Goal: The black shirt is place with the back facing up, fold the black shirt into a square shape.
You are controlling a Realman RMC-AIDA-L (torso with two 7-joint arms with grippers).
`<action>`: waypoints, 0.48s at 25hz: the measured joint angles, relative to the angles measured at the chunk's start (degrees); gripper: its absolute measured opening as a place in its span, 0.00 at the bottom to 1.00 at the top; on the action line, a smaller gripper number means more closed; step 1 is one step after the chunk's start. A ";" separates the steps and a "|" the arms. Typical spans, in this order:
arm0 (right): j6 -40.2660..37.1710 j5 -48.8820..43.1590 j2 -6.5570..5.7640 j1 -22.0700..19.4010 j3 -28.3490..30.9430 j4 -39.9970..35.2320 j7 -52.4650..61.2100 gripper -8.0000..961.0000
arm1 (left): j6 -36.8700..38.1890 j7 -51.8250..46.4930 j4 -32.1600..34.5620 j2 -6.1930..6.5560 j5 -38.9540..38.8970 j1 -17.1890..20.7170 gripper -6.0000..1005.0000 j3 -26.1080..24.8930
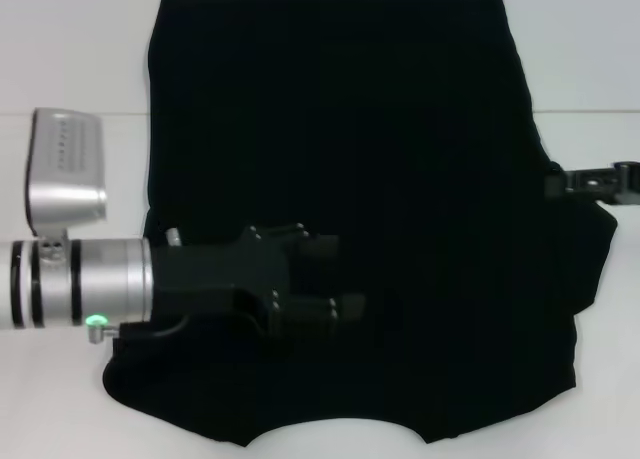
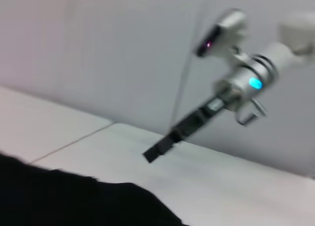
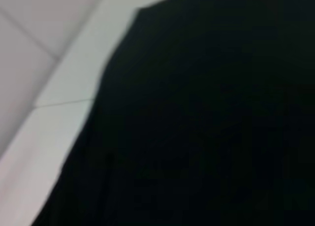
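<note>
I count one black shirt [image 1: 400, 179] spread on one white counter [image 1: 70, 39]. I see two tools: the left tool [image 1: 335, 277] over the shirt's left part, and the right tool [image 1: 560, 186] at the shirt's right edge. There is one green light [image 1: 95, 322] on my left arm.

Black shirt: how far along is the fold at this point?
Partly done: the black shirt lies flat with both sleeves apparently folded in. In hand: the left gripper reaches over it; the right gripper sits at its edge. Left: folding lengthwise into a square.
</note>
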 joint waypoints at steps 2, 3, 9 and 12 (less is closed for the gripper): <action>-0.37 -1.95 -0.48 -0.66 0.05 -0.99 3.11 0.81 | 0.05 2.96 0.06 -0.32 0.17 0.17 0.66 1.55; -0.54 -3.09 -0.66 -0.97 0.07 -1.35 4.52 0.81 | 0.06 4.20 0.10 -0.50 0.30 0.29 0.68 2.31; -0.43 -11.21 -1.16 -1.33 0.25 -2.10 10.90 0.81 | -0.01 7.91 0.29 -0.82 0.40 0.83 0.89 5.71; 0.26 -14.56 -1.04 -0.79 0.25 -1.86 12.67 0.81 | 0.14 8.53 0.29 -0.87 0.43 0.86 0.92 6.12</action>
